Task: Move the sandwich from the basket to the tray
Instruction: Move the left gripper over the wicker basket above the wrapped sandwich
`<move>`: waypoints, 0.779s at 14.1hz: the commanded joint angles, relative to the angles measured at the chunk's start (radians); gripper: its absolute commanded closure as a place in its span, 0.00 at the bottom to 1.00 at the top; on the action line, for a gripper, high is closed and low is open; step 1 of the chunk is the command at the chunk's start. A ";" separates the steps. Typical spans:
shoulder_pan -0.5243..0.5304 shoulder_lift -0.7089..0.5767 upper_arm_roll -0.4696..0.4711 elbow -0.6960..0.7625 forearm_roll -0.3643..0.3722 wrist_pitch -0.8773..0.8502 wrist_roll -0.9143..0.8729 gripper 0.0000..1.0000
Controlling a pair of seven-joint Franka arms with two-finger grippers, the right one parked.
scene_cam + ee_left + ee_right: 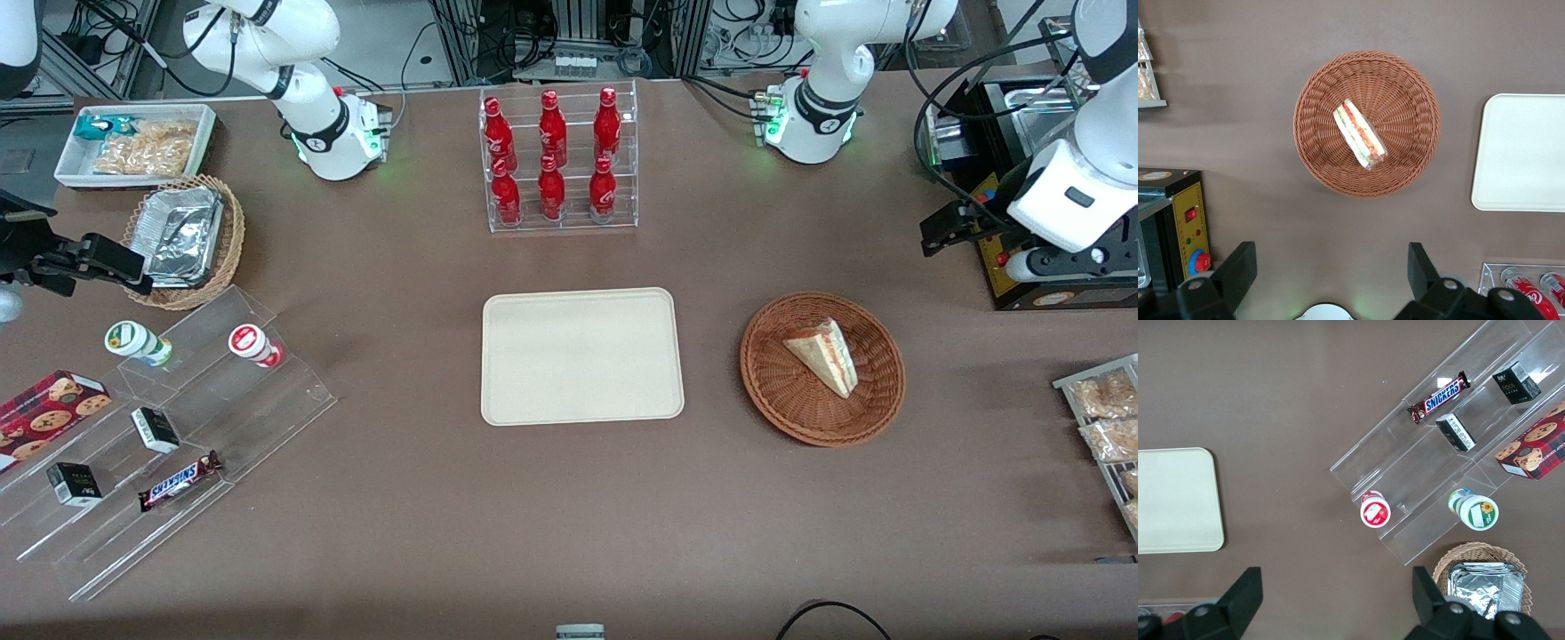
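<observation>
The sandwich lies in the middle of the basket, beside the tray. The gripper hangs above, fingers wide apart, empty. It looks soft and light; pinch its flat bread sides gently.

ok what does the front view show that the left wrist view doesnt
Only the front view shows the whole tray, the full rack of six red bottles, the stepped acrylic stand with the Snickers bar, the tan basket of foil containers and the arm bases. Only the left wrist view shows the sandwich's red and green filling from above, and the left hand open, nearer the arm bases than the basket. Both show the sandwich lying in the reddish-brown basket, part of the tray, and the yellow control box.
</observation>
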 commanded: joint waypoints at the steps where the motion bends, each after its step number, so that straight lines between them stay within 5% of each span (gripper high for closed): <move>1: -0.002 -0.008 0.002 -0.018 0.009 0.010 0.039 0.00; 7: -0.004 0.029 0.002 -0.107 0.000 0.007 0.057 0.00; 11: -0.007 0.026 0.002 -0.321 0.000 0.233 0.056 0.00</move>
